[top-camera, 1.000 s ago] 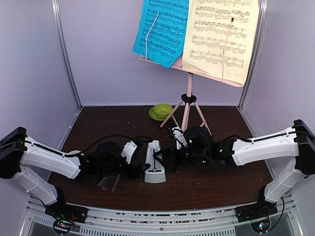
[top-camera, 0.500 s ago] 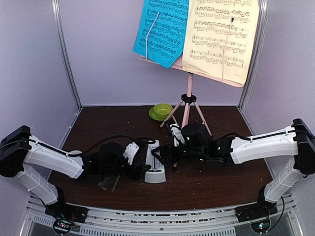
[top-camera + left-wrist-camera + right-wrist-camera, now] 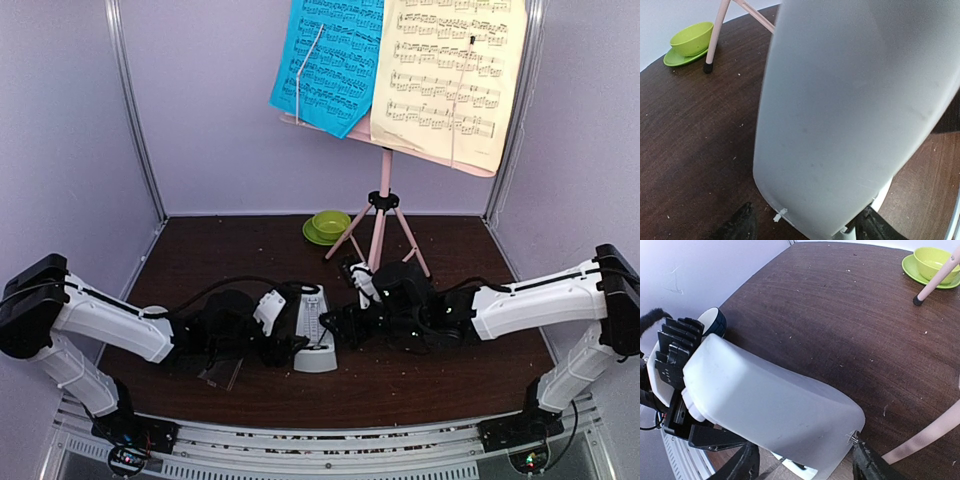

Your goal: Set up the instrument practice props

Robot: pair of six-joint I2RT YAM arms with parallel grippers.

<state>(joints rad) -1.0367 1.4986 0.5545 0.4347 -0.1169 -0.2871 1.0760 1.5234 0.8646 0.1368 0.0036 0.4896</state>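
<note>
The white pyramid metronome point(image 3: 316, 345) stands mid-table between my two grippers, pendulum face toward the near edge. My left gripper point(image 3: 290, 345) is open astride its base; in the left wrist view one fingertip point(image 3: 742, 226) stands apart from the white body point(image 3: 850, 110). From the right, my right gripper point(image 3: 338, 322) reaches part-open to the metronome point(image 3: 770, 405), one finger point(image 3: 867, 462) touching its corner pin. The clear cover point(image 3: 220, 374) lies flat under my left arm. At the back stands the pink music stand point(image 3: 381, 200), carrying a blue page point(image 3: 330, 60) and a pale-yellow page point(image 3: 450, 70).
A green bowl on a saucer point(image 3: 328, 225) sits at the back beside the stand's tripod legs point(image 3: 345, 235). A small white-and-black cup point(image 3: 715, 322) stands behind my left arm. Metal frame posts point(image 3: 135, 110) and purple walls close in the dark wooden table point(image 3: 440, 380).
My right gripper's jaws have narrowed at the metronome. My left arm has crept slightly right toward it. The metronome has stayed in place.
</note>
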